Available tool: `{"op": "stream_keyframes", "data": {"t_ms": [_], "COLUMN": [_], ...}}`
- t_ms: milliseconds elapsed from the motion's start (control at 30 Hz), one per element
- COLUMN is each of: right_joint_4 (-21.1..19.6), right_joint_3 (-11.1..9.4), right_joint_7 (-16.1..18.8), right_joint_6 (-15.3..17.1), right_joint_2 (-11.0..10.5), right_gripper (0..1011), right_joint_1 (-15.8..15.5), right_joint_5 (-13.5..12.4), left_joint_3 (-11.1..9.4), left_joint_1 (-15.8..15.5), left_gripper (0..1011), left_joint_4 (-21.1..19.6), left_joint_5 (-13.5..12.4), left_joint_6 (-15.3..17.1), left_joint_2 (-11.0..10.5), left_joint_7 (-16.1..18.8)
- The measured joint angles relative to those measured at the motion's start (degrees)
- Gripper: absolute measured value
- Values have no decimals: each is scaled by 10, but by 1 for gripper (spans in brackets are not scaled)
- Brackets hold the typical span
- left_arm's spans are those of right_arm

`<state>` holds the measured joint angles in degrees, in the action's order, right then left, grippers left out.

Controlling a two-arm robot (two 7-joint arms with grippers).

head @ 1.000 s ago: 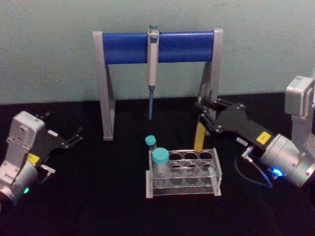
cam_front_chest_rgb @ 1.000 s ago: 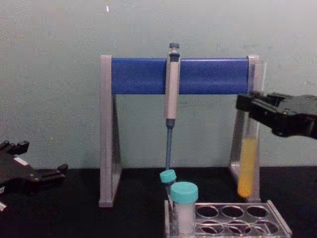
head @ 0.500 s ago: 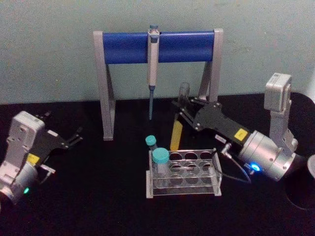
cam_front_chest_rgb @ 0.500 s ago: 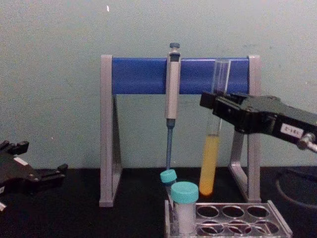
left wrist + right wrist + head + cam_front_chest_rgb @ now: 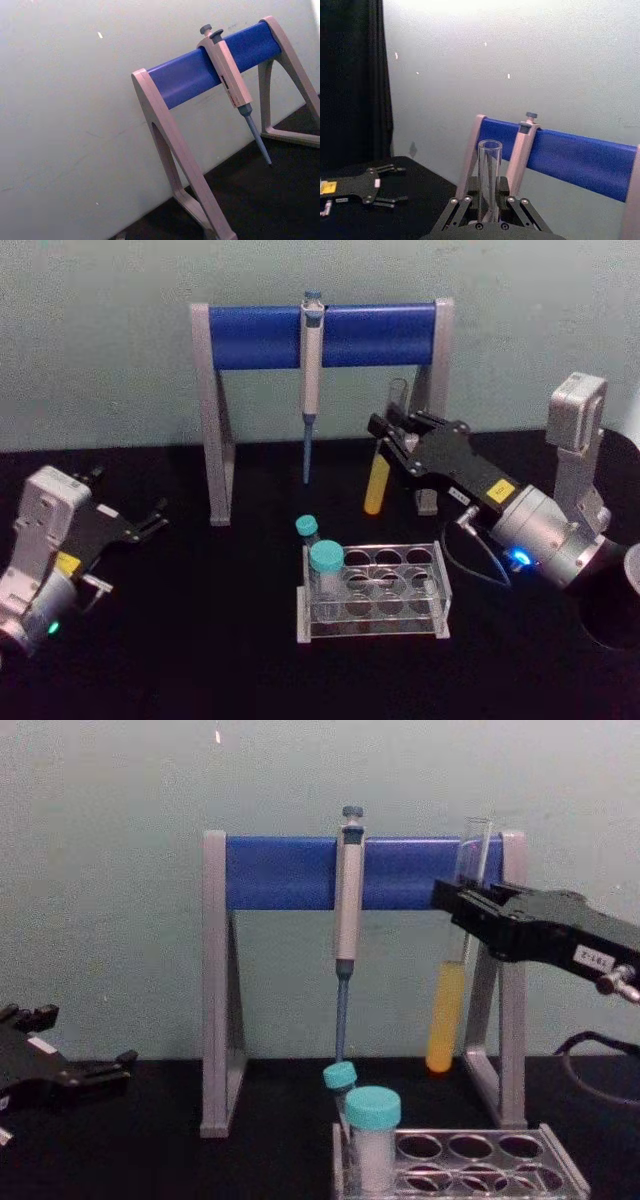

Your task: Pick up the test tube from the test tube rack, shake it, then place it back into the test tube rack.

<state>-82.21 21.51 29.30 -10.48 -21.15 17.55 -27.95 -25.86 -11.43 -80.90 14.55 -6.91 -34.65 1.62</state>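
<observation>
The test tube (image 5: 376, 486) is held in the closed jaws of the right gripper (image 5: 386, 436), clamped on its clear upper part, with the open mouth showing above the fingers (image 5: 465, 207) in the right wrist view. In the head view it hangs just right of the frame's centre, clear of the test tube rack (image 5: 441, 586), which stands in the lower middle. In the chest view the tube (image 5: 446, 1016) is seen nearly upright, close before the right leg of the pipette stand (image 5: 214, 980). The shaking step is judged to be in hand. Since the tube is uncapped, short, gentle swings are advised, with the mouth kept uppermost so the yellow-orange liquid is not thrown out. The grip should be kept firm, and the stand's leg and the pipette (image 5: 311, 360) should be given room. The left gripper (image 5: 155, 518) is parked at the left edge with its fingers apart and nothing between them. One yellow-filled tube, two teal-capped tubes (image 5: 326, 562) in the rack's left end, one rack, one stand, one pipette and two grippers are counted.
</observation>
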Motion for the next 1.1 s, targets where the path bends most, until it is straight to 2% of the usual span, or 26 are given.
{"op": "stream_keyframes", "data": {"t_ms": [167,333,467,633,867,1100], "right_joint_4": [-5,-20,-42,-70,-107,-98], "right_joint_3": [-7,-16,-24,-31,-31,-16], "right_joint_7": [-8,-24,-33,-33,-10,23], "right_joint_6": [0,1,15,34,56,60], "right_joint_2": [-2,-12,-25,-40,-57,-49], "right_gripper": [234,234,234,234,234,234], "right_joint_1": [-6,-17,-35,-55,-79,-71], "right_joint_5": [8,30,43,44,26,-13], "left_joint_3": [0,0,0,0,0,0], "left_joint_1": [0,0,0,0,0,0], "left_gripper": [1001,1001,1002,1001,1001,1001], "left_joint_4": [0,0,0,0,0,0], "left_joint_5": [0,0,0,0,0,0], "left_joint_6": [0,0,0,0,0,0], "left_joint_2": [0,0,0,0,0,0], "left_joint_7": [0,0,0,0,0,0]}}
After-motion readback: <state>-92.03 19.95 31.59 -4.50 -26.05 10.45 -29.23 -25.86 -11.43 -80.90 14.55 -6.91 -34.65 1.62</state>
